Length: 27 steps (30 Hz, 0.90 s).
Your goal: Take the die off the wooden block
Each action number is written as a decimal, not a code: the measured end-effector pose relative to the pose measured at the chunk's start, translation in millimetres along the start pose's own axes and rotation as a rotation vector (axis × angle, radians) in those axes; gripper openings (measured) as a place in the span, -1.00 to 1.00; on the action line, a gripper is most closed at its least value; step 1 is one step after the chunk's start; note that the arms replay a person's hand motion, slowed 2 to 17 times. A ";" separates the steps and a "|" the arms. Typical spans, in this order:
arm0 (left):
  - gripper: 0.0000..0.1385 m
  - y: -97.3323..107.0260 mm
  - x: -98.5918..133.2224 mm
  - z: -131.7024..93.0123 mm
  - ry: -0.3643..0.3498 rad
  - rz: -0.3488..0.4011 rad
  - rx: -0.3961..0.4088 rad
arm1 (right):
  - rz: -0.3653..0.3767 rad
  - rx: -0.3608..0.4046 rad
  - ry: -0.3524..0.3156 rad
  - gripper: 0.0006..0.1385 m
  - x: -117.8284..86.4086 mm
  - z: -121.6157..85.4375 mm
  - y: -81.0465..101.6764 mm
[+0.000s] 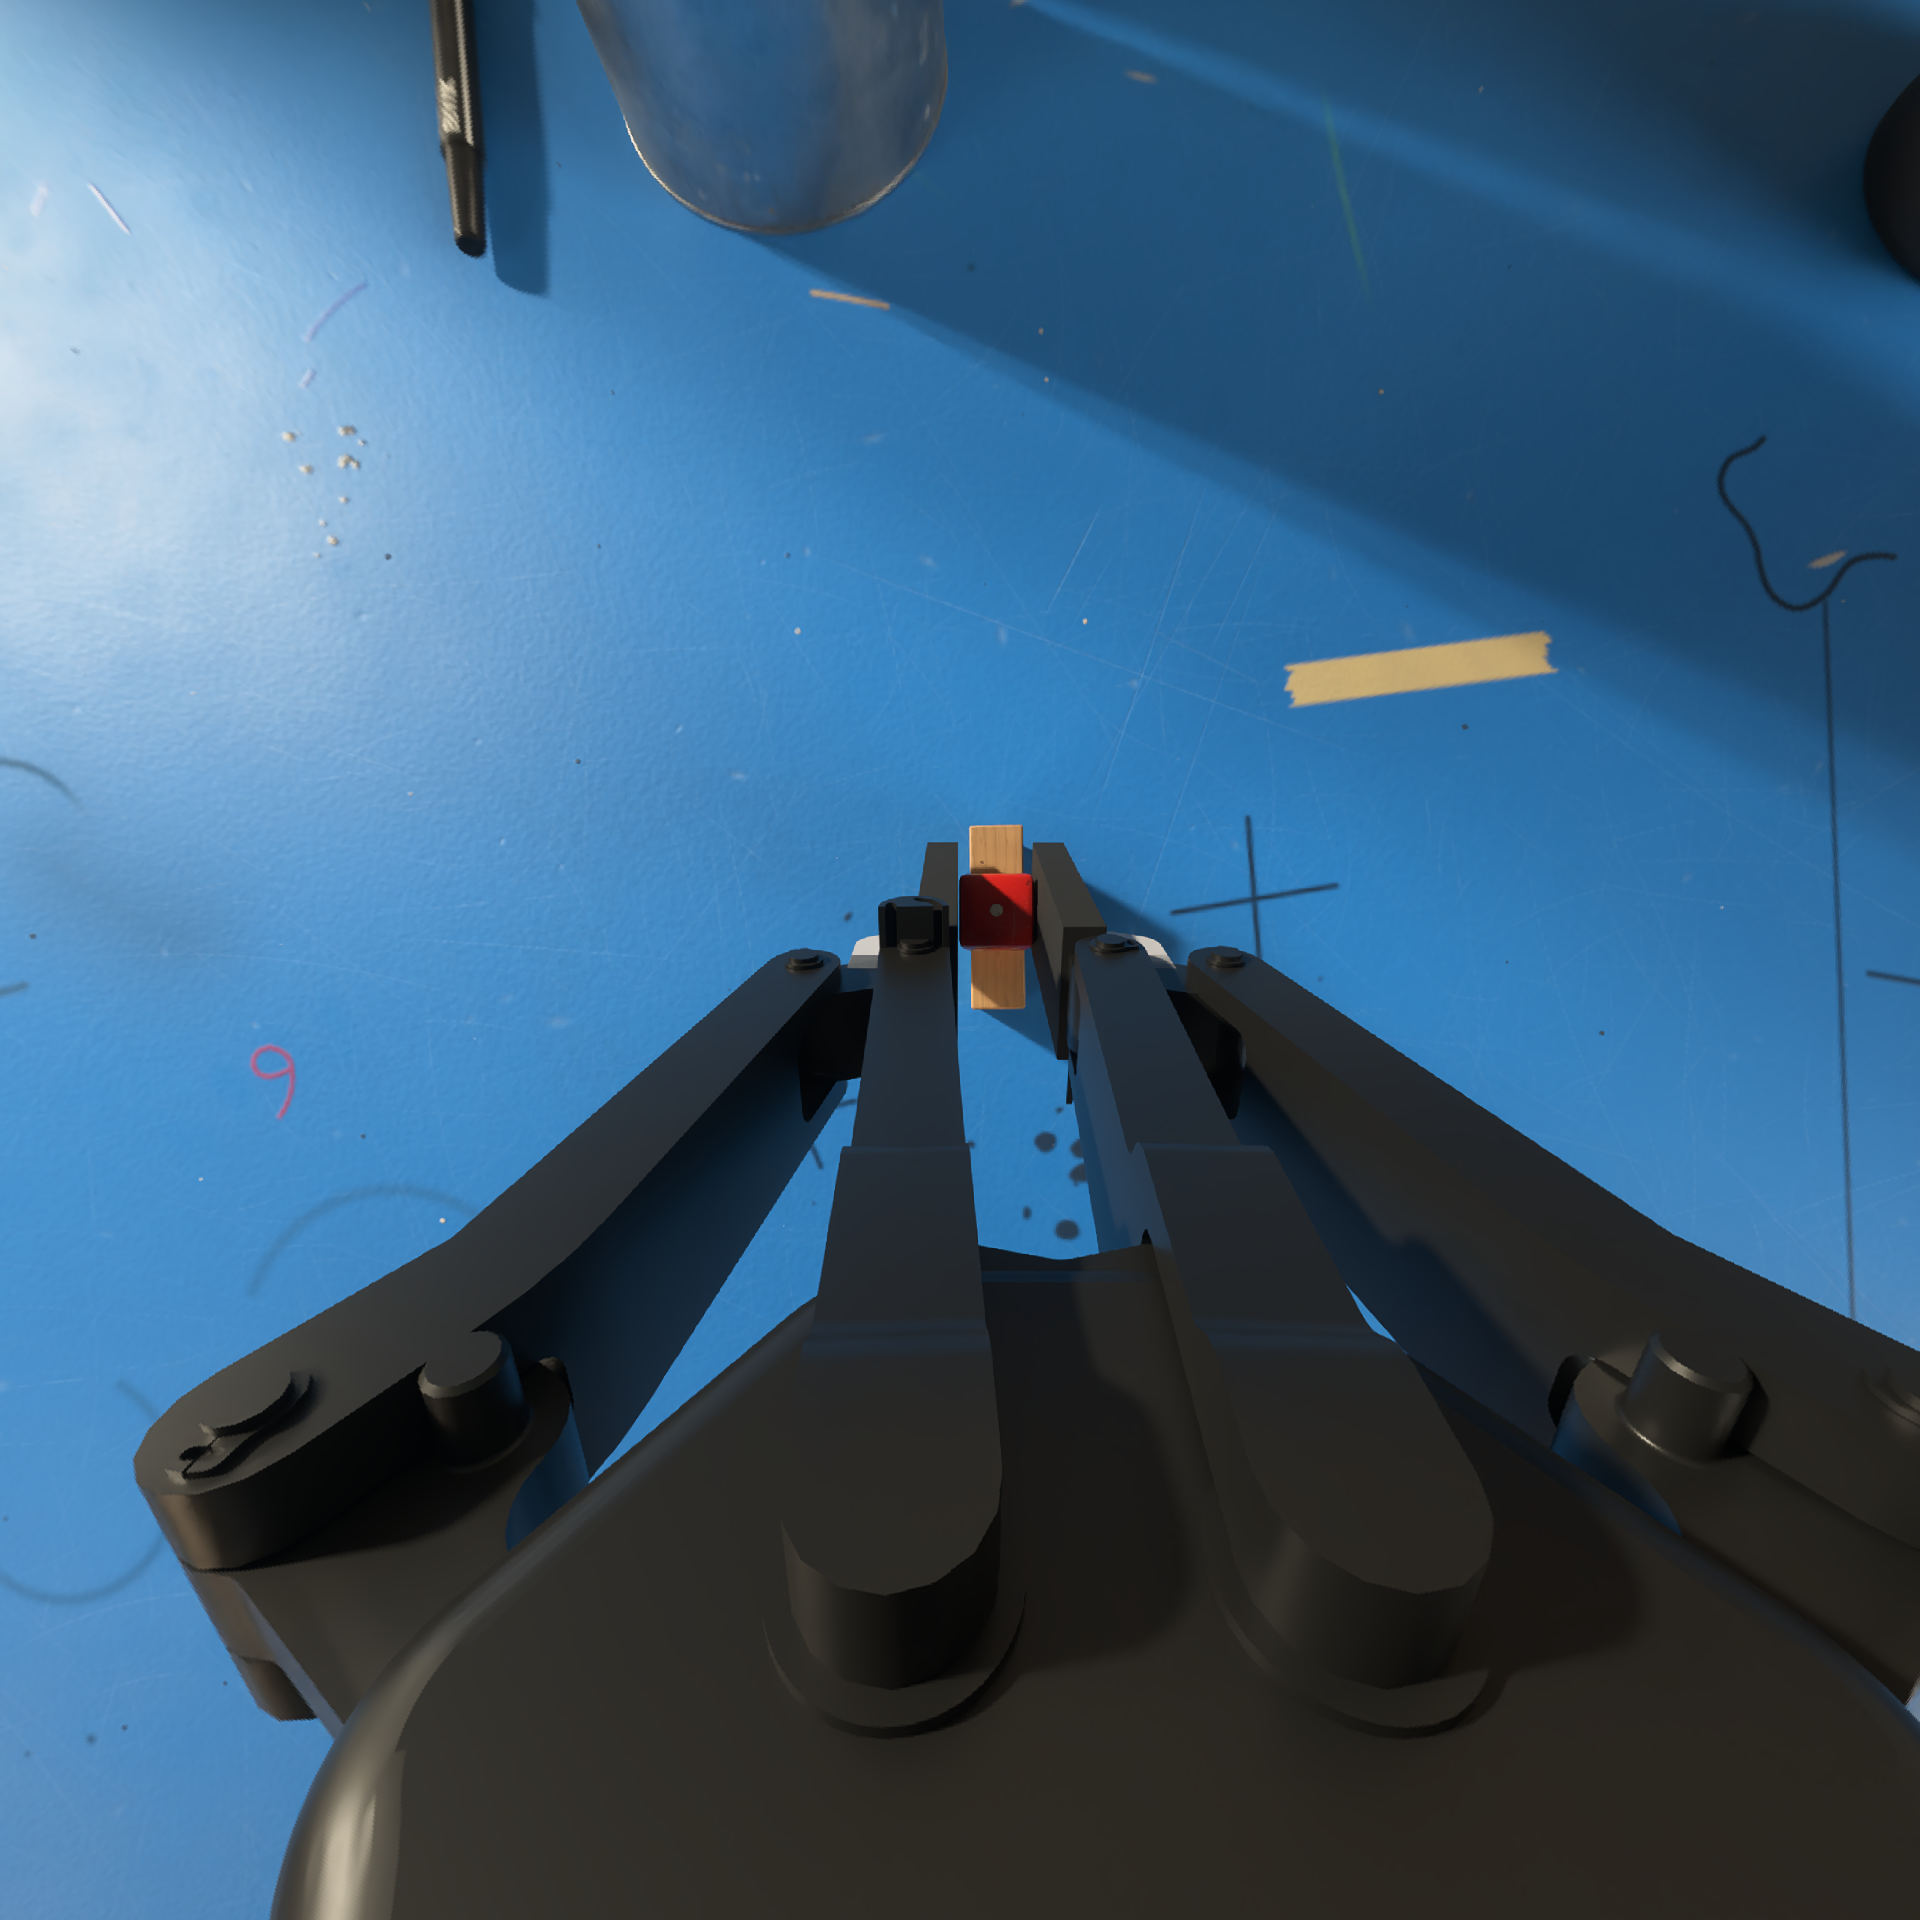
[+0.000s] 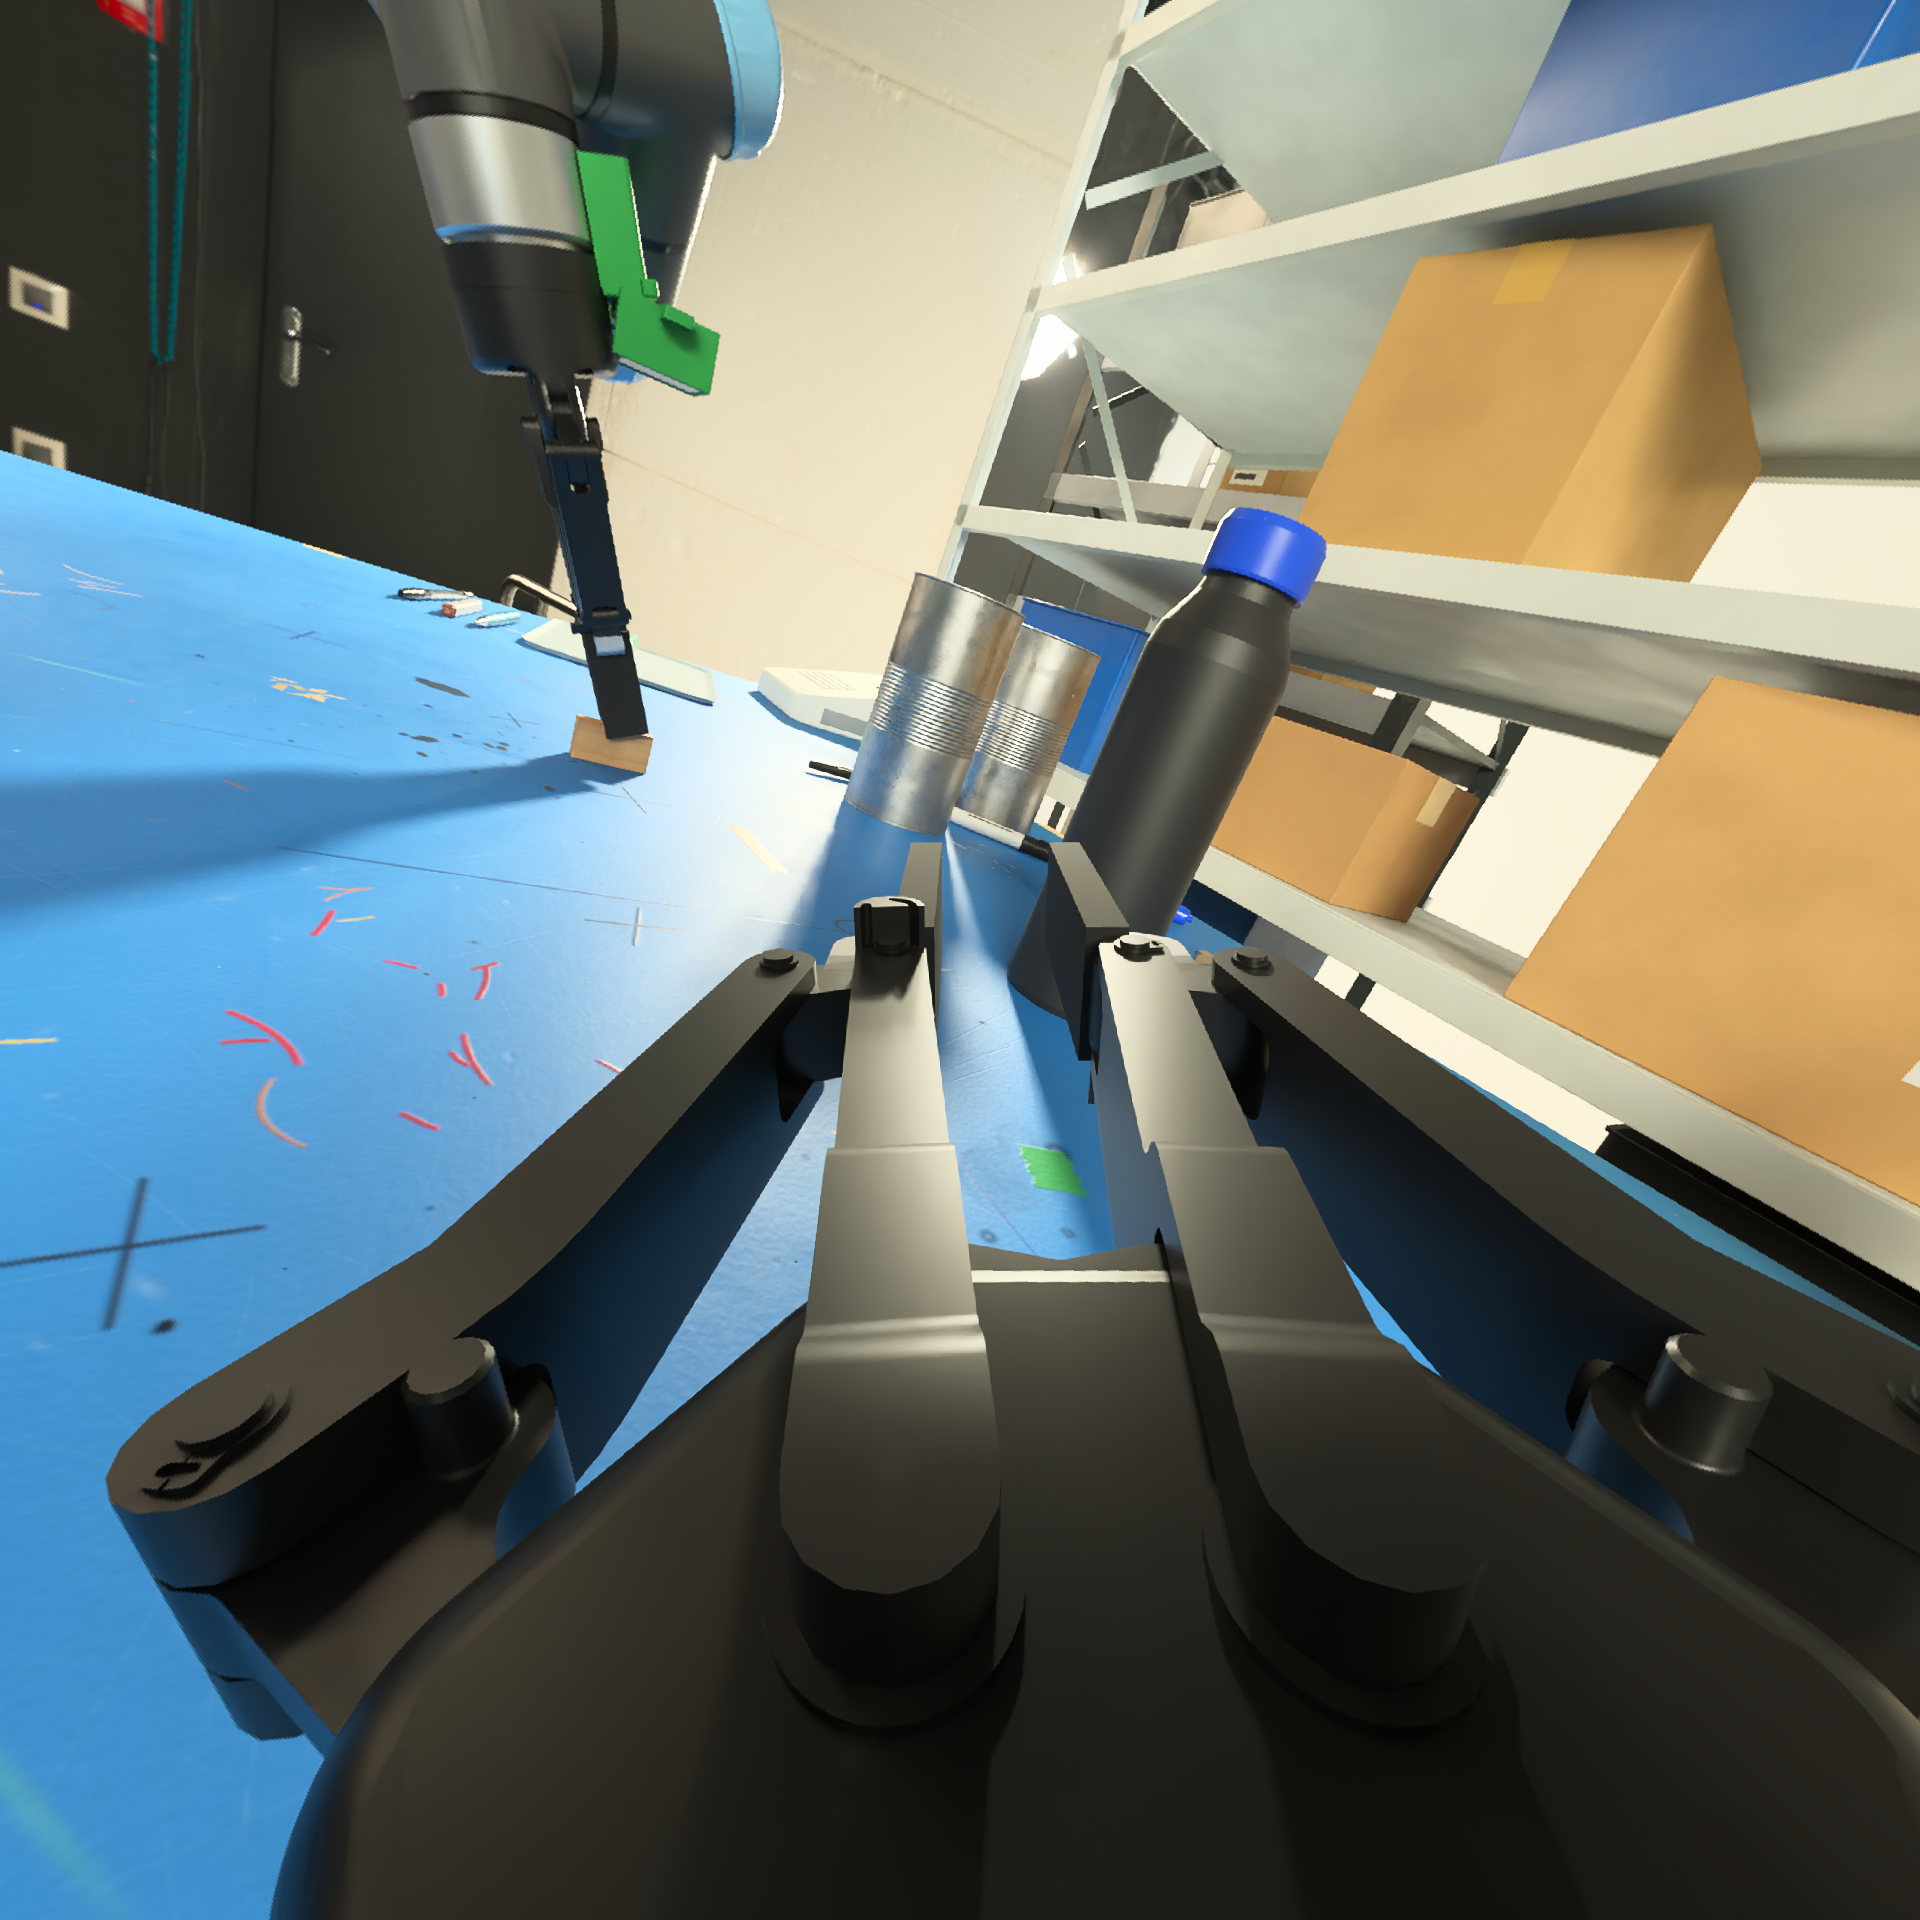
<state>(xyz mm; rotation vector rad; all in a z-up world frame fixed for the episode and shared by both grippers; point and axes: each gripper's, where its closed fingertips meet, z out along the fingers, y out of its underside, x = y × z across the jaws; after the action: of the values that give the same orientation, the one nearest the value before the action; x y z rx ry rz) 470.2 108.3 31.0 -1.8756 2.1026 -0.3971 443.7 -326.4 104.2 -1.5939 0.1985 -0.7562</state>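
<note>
In the left wrist view a red die (image 1: 995,910) sits on a small wooden block (image 1: 995,982) lying on the blue table (image 1: 623,727). My left gripper (image 1: 995,873) points down over them, with both fingers pressed against the die's left and right sides. In the right wrist view the left gripper (image 2: 615,686) stands upright on the wooden block (image 2: 610,748) at the far left; the die is hidden behind its fingers. My right gripper (image 2: 992,862) hovers low over the table, its jaws slightly apart and empty.
Two metal cans (image 2: 935,707) and a black bottle with a blue cap (image 2: 1195,727) stand just ahead of the right gripper. Shelves with cardboard boxes (image 2: 1538,416) run along the right. In the left wrist view, a can (image 1: 769,104) and a black rod (image 1: 457,125) lie beyond the block.
</note>
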 end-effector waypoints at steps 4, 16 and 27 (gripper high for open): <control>-0.74 -4.5 -0.1 -12.2 -0.030 -0.002 0.058 | 0.000 0.000 0.000 -0.61 0.0 0.0 -0.1; -0.74 -27.2 22.2 -86.1 -0.119 0.007 0.344 | 0.001 0.000 0.001 -0.61 0.3 0.2 -0.1; -0.74 -44.9 86.3 -151.5 -0.104 0.107 0.571 | -0.001 0.002 0.003 -0.61 0.4 0.1 -0.7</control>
<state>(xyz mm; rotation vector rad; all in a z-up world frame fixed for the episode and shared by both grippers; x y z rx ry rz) 442.0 18.9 184.8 -1.4129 1.7641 -0.7616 443.8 -326.4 105.0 -1.5907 0.1993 -0.7591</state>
